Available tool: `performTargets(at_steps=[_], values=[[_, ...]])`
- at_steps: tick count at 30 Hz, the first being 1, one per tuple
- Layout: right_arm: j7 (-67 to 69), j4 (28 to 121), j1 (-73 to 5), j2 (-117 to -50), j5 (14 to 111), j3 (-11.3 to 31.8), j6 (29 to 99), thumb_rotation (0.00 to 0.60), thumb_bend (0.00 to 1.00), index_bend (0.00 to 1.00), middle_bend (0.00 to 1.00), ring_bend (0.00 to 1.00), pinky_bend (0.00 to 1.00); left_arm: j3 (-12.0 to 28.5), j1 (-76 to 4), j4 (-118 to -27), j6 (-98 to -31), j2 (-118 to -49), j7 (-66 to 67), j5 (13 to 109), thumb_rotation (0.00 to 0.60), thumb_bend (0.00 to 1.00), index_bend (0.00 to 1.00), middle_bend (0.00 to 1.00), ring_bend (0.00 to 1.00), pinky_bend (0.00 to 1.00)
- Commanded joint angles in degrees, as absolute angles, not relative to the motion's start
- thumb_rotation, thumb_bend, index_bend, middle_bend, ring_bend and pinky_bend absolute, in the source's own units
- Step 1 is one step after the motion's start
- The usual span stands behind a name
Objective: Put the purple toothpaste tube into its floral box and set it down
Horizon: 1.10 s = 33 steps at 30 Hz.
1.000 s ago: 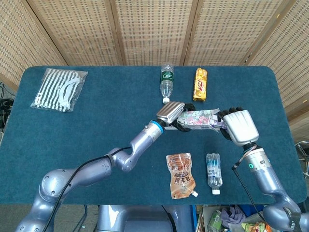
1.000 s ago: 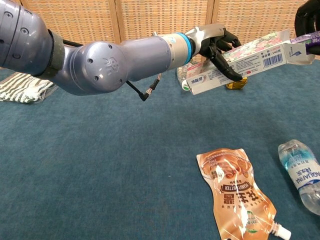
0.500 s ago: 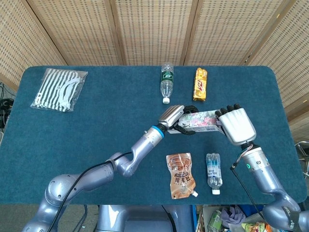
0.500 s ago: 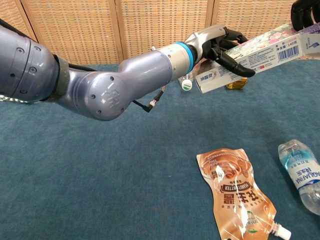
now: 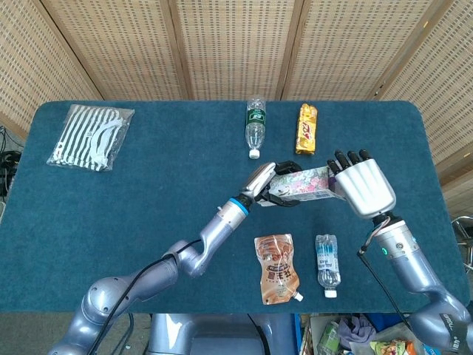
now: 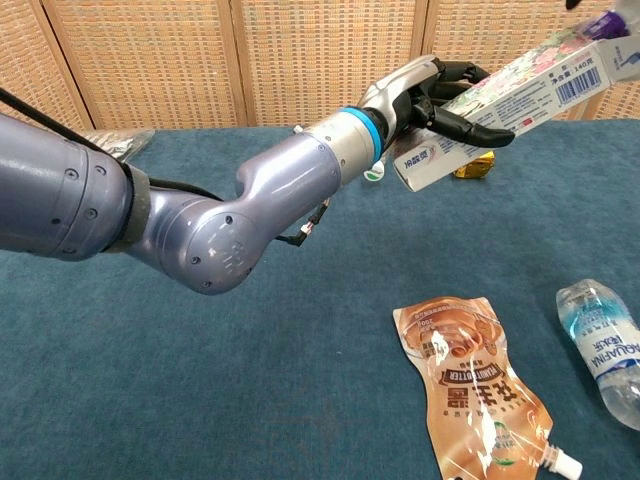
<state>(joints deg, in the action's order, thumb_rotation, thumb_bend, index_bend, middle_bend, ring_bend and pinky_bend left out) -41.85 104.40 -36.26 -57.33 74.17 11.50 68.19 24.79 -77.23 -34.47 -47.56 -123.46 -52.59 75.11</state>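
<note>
My left hand [image 5: 264, 180] [image 6: 430, 85] grips the floral box [image 5: 307, 183] [image 6: 500, 95] near its left end and holds it tilted above the blue table [image 5: 148, 185]. The box's right end reaches my right hand [image 5: 363, 188], whose fingers point straight up and apart, its back to the head camera. Its palm side is hidden. In the chest view a purple tip of the toothpaste tube [image 6: 618, 20] shows at the box's open upper end, by the frame's top right corner.
Below the box lie an orange pouch [image 5: 277, 268] [image 6: 480, 385] and a small water bottle [image 5: 327, 264] [image 6: 605, 345]. Behind it are a green-label bottle [image 5: 255, 126] and a golden snack bar [image 5: 307, 129]. A striped bag [image 5: 90, 136] lies far left.
The right hand's fingers uncurled from around the tube and now stand straight. The box shifted right and rose at its right end. The purple tube shows less than before.
</note>
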Motion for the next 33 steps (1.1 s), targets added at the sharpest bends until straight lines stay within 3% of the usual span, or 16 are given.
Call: performTargets(at_steps=[1,7,12,16,24,33], values=[[-46.22,104.78,-35.81,-57.25,74.59,11.72,70.85,0.600,0.11,0.03,0.01,0.09,0.15,25.70,-77.31,-31.97,-48.81,-125.55,-56.19,74.69,0.600,0.23,0.55,0.49,0.44,0.41],[-50.69,106.33,-34.58,-57.00,73.29,12.58,74.69,0.600,0.09,0.00,0.00,0.00,0.01,27.05,-77.87,-28.44,-49.90,-127.97,-61.70,73.94,0.600,0.23,0.55,0.49,0.44,0.41],[-51.49,105.78,-33.17,-56.30,72.32,13.21,77.47,0.600,0.09,0.00,0.00,0.00,0.00,27.71,-78.55,-26.22,-50.81,-129.20,-64.75,73.78,0.600,0.23,0.55,0.49,0.44,0.41],[-46.78,103.05,-31.99,-55.57,69.98,13.80,77.08,0.600,0.08,0.00,0.00,0.00,0.00,25.82,-78.90,-23.84,-51.10,-129.27,-64.11,75.49,0.600,0.23,0.55,0.49,0.44,0.41],[-28.94,90.31,-29.82,-57.11,69.09,12.72,72.11,0.600,0.00,0.00,0.00,0.00,0.00,14.71,-74.96,-21.37,-55.75,-123.71,-58.27,85.01,0.600,0.23,0.55,0.49,0.44,0.41],[-15.13,79.56,-27.13,-62.53,70.03,10.21,68.96,0.600,0.00,0.00,0.00,0.00,0.00,5.13,-65.70,-30.74,-58.20,-110.80,-52.69,90.35,0.600,0.23,0.55,0.49,0.44,0.41]])
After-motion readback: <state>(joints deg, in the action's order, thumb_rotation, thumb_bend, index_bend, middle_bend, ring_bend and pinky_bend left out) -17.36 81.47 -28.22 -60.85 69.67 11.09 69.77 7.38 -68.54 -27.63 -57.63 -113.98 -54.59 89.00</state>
